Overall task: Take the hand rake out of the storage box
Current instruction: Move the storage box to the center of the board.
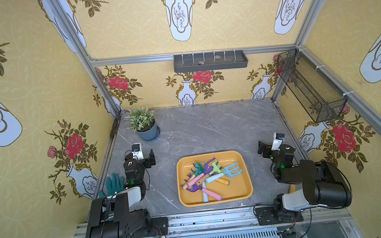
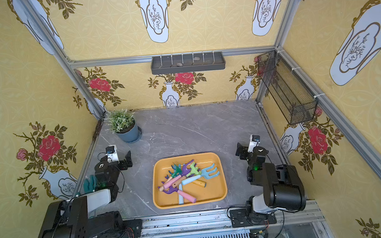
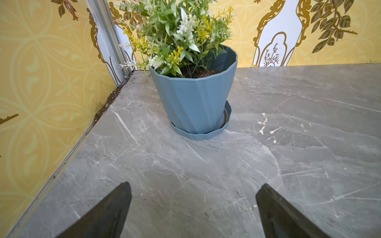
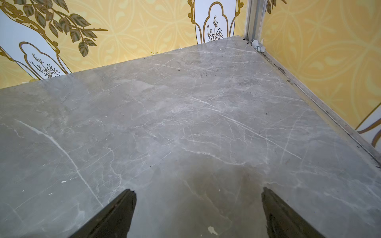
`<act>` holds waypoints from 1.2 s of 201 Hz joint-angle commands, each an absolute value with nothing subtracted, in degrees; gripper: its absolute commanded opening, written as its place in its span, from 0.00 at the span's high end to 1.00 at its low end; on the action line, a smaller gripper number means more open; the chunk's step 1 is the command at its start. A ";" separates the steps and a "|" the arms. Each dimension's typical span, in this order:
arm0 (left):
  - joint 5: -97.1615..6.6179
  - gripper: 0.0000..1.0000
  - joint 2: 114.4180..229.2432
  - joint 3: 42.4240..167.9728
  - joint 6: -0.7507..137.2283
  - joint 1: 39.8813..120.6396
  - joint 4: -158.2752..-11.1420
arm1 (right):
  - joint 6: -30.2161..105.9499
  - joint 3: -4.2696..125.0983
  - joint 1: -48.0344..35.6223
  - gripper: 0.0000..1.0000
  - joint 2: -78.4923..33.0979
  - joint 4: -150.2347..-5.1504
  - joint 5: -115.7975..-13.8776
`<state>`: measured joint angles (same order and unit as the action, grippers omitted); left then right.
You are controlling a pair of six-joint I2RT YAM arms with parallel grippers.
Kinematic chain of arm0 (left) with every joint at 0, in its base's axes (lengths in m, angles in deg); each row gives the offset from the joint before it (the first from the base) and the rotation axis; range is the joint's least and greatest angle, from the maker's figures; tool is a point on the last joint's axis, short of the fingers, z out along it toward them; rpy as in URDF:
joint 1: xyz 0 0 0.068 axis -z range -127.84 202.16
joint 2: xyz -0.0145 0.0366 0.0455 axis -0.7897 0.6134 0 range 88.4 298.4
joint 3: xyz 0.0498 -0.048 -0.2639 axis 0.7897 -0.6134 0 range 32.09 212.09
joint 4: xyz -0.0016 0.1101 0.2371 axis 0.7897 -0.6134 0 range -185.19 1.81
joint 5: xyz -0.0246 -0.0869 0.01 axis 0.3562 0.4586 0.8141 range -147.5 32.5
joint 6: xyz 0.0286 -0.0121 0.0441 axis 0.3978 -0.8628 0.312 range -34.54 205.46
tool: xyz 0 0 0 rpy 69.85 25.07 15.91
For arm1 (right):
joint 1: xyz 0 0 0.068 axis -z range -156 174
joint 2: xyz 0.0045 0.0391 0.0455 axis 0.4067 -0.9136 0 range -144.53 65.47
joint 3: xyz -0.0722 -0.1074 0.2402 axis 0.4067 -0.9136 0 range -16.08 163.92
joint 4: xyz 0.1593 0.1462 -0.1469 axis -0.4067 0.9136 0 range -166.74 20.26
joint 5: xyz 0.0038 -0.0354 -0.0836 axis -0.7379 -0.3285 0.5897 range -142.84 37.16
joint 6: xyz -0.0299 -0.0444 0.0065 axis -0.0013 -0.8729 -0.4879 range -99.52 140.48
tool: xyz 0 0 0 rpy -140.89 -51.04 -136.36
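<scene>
So the shallow orange-yellow plastic storage box [image 1: 238,189] sits near-centre on the grey marble-look tabletop [image 1: 208,127], with a jumble of colourful plastic hand rakes [image 1: 209,175] piled inside it. A bit further back, the left gripper [image 3: 195,184] and right gripper [image 4: 198,189] hang either side, well apart from the box, both spread wide and holding nothing. A leafy green plant in a blue faceted pot [image 1: 147,130] stands far left.

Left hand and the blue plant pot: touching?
Apart. The left wrist view shows the left hand open, with a stretch of grey tabletop lying between it and the blue plant pot on its saucer.
</scene>
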<state>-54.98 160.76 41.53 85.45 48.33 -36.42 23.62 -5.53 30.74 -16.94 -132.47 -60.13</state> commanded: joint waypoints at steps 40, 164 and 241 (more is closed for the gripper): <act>-54.08 0.00 160.73 41.49 85.99 48.34 -35.12 | 23.56 -5.45 30.62 0.03 -16.89 -135.28 -60.23; -68.12 0.00 153.54 40.44 88.84 55.42 -36.44 | 20.31 4.08 20.48 0.03 -2.21 -110.03 -51.39; -69.04 0.00 117.41 50.18 43.69 61.64 -87.93 | 52.60 17.06 8.89 0.03 1.92 -77.45 -64.13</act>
